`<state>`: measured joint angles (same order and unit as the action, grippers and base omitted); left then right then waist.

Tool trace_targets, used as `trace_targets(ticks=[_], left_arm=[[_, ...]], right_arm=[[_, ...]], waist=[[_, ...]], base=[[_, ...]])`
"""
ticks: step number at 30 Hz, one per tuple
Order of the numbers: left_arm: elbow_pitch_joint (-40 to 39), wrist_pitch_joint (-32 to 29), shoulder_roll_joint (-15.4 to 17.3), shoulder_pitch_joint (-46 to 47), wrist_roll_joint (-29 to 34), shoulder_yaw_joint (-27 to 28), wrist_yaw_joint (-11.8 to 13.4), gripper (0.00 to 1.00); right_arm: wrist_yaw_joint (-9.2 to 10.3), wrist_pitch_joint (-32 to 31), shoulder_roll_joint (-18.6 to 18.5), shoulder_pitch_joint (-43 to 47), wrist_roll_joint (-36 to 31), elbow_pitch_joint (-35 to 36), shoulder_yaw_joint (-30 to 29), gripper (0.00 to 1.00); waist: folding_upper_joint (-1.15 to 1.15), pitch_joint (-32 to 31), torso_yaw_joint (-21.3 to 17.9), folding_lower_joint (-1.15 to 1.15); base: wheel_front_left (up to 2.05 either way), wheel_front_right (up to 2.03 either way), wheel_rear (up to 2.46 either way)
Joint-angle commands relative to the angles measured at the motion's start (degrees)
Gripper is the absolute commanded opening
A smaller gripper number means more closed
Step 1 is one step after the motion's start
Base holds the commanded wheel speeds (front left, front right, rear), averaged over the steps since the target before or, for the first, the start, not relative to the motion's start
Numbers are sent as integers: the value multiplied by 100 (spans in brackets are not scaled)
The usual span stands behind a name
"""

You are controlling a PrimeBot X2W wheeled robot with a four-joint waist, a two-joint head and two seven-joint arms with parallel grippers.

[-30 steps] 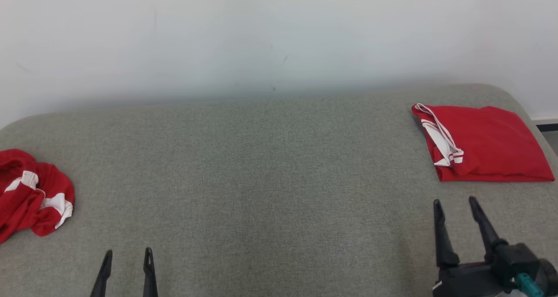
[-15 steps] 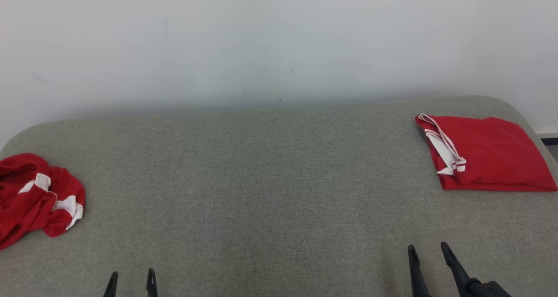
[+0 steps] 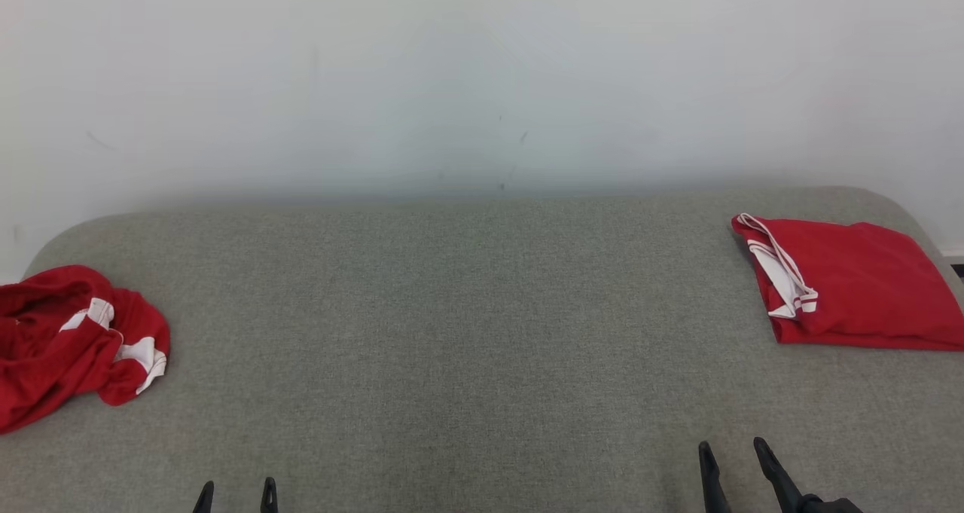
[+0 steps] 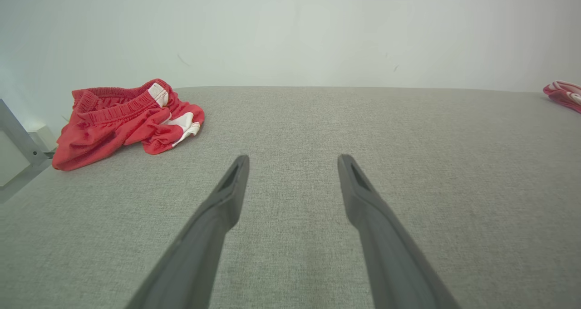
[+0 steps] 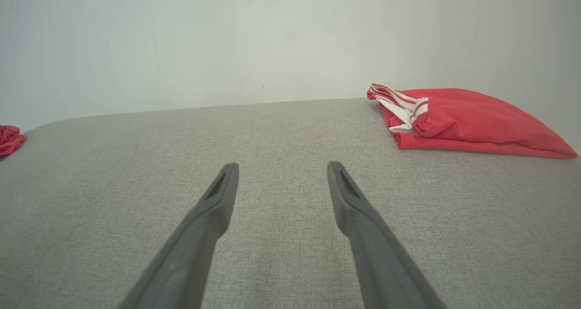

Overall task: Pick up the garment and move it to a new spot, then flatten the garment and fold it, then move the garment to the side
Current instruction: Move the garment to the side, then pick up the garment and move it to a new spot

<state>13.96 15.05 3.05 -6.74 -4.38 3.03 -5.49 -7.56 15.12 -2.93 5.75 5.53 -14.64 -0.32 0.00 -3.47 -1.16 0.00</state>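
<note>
Pickup seems the step: left end effector (image 3: 236, 486) and right end effector (image 3: 732, 445) hang wide, empty, over the grey padded surface (image 3: 467, 332). Farther left lies the crumpled garment (image 3: 68, 340); farthest right, a folded garment (image 3: 858, 279). Next: reach left, pinch the heap.

A grey upholstered surface (image 3: 482, 332) carried a crumpled red-and-white garment (image 3: 68, 340) at the frame's left edge and a folded red garment (image 3: 866, 287) at the right, well apart.

We can read no text, label, brand or number anywhere (neither the folded red garment (image 3: 858, 287) nor the crumpled red garment (image 3: 68, 340) bears lettering we can make out).
</note>
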Motion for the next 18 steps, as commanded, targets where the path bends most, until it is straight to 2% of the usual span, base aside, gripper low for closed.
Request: trace_targets(ticks=[1,18], left_arm=[[-26,20,12,36,46,25,2,100],[-123,20,6,54,146,61,-24,100]], right_arm=[[12,-1,7,28,-15,-35,8,100],[12,0,8,-22,-74,-186,-44,100]], waist=[[0,-8,10,0],[0,-15,28,0]], base=[[0,0,0],[0,0,0]])
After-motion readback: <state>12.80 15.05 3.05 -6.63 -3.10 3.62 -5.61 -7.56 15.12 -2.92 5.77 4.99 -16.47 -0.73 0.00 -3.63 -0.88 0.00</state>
